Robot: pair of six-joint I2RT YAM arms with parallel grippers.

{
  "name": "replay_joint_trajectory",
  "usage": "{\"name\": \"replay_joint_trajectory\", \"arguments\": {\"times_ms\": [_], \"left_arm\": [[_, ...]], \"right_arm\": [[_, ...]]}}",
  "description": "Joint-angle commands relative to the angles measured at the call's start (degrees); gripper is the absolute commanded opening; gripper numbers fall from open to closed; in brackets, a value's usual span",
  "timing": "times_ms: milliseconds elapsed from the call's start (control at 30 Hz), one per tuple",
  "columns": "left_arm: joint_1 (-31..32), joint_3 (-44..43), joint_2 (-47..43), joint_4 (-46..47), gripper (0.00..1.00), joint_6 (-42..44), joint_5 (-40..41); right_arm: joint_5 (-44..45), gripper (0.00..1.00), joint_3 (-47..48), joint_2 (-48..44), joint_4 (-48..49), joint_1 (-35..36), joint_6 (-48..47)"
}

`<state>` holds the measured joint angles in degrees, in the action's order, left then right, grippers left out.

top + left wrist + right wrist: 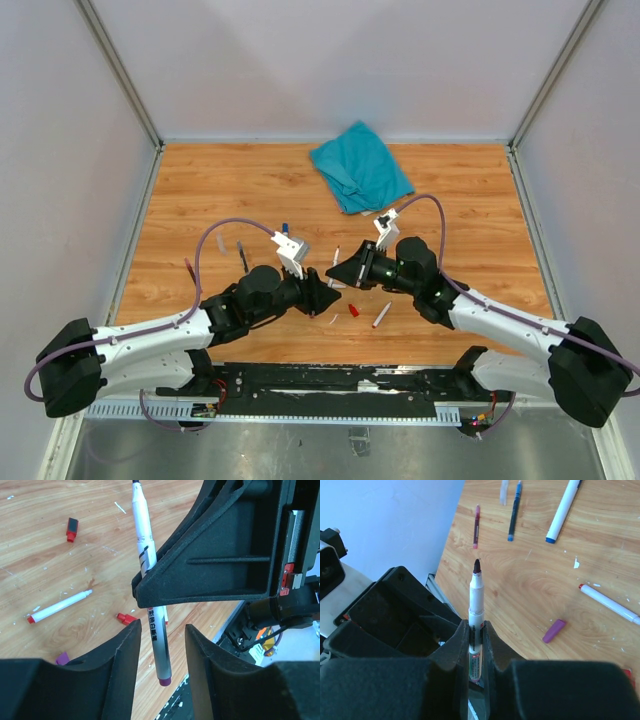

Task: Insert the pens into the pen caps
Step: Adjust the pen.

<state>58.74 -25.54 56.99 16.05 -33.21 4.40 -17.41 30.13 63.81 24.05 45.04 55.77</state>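
Near the front edge of the bench [200, 190], both arms meet mid-width. The right gripper [475, 630] is clamped on the dark-tipped pen [476, 597]: barrel pinched between the fingers, tip sticking out past them. The left gripper [163, 630] is partly spread, with a finger on either side of that pen's purple rear end and gaps on both sides, no contact. Just nearer the front edge than the grippers, flat on the bench and apart from each other: red cap [126, 618], purple cap [554, 630], red-ended pen [60, 606]. Farther out lies the blue-ended pen [563, 510]. At the far edge, a crumpled teal cloth [360, 167].
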Motion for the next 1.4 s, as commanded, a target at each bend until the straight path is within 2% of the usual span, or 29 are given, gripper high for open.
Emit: {"name": "replay_joint_trajectory", "arguments": {"times_ms": [0,267,367,467,600,800,967,1133,1367], "left_arm": [[0.5,0.1,-0.2,2.7,0.41,0.5,0.9],[0.5,0.2,-1.1,1.4,0.14,0.4,1.7],[0.5,0.1,-1.5,0.5,0.01,0.1,2.3],[0.5,-0.2,-1.8,-1.3,0.00,-0.1,3.8],[0.5,-0.2,-1.6,-3.0,0.00,-0.1,5.0],[0.1,-1.9,-0.9,-8.5,0.01,0.6,8.8],[-4.8,-3.3,-0.6,-12.6,0.00,1.4,6.1],[-10.1,-4.1,-4.3,-18.3,0.01,2.3,7.6],[-19.9,-5.3,-10.0,-25.1,0.01,3.7,5.0]], "right_arm": [[-2.3,0.01,-0.7,0.4,4.2,1.3,1.6],[-1.5,0.01,-1.0,-0.5,3.8,1.5,1.1],[-0.6,0.07,-0.8,-1.2,2.3,1.5,-0.3],[1.1,0.14,0.1,-2.6,-1.7,1.5,-3.7],[5.0,0.40,0.4,-5.0,-7.8,1.5,-7.8],[10.7,0.60,0.2,-9.0,-15.6,1.4,-11.7],[15.6,0.66,0.5,-11.9,-22.4,1.4,-15.6],[19.7,0.68,4.8,-11.2,-33.2,1.6,-18.4],[24.0,0.65,8.6,-4.9,-35.1,7.3,-16.3]]}}
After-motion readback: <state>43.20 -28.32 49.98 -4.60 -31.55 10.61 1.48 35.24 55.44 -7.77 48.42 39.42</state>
